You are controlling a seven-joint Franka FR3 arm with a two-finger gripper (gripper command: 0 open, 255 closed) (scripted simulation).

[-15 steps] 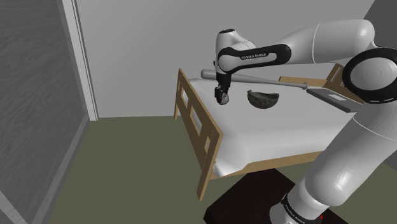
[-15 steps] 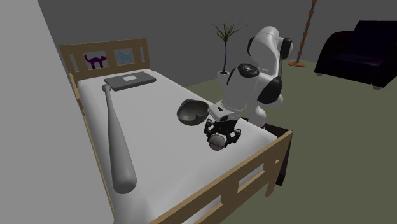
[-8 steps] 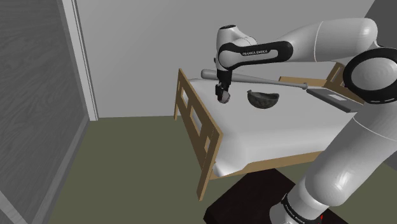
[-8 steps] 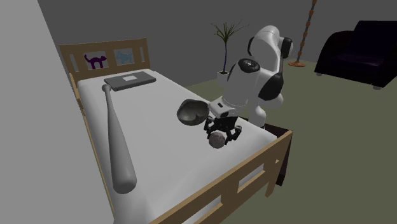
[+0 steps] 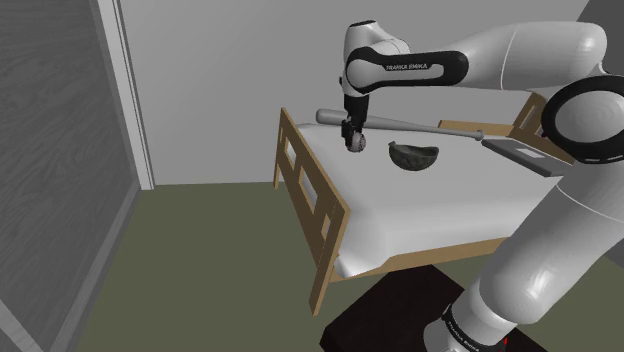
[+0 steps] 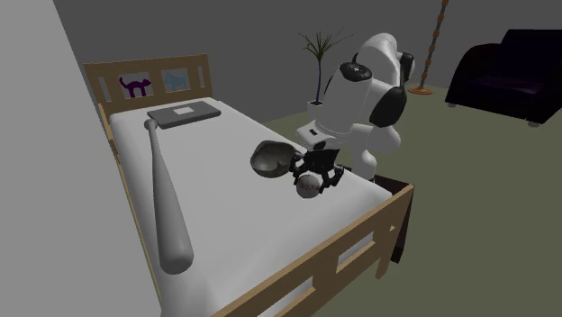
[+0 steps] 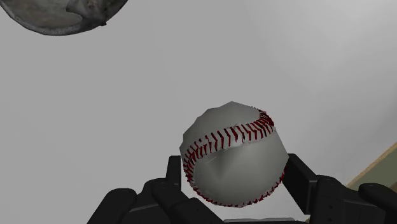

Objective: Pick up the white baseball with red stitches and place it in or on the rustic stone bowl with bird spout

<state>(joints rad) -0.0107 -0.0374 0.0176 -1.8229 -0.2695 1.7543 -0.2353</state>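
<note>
Since a second ago the arm has been climbing and swinging toward the bowl, lifting the ball off the mattress as it goes. Right now the all-black two-finger gripper (image 6: 312, 179) is clasping the white baseball with red stitches (image 7: 232, 156), one black finger pressing on each side. The ball is hanging clear above the bedding, touching nothing but those fingers.

Just beside it, the rough dark-grey stone bowl (image 6: 273, 158) is sitting upright on the white mattress of the wooden-framed bed (image 6: 236, 230). From where I'm standing nothing is lying inside the bowl; its hollow is looking bare and dark.

To my eye the carry is under way but not finished, as the ball is hanging short of the rim rather than over the hollow. I'd say the grip needs holding firm, since a round ball can roll out of a two-point pinch. The ball wants carrying high enough to clear the rim and centring over the hollow. Lowering it close before letting go should keep it from bouncing out onto the bed.

Farther off, a long grey baseball bat (image 6: 167, 203) is lying along the mattress by the wall, well apart from the bowl.
</note>
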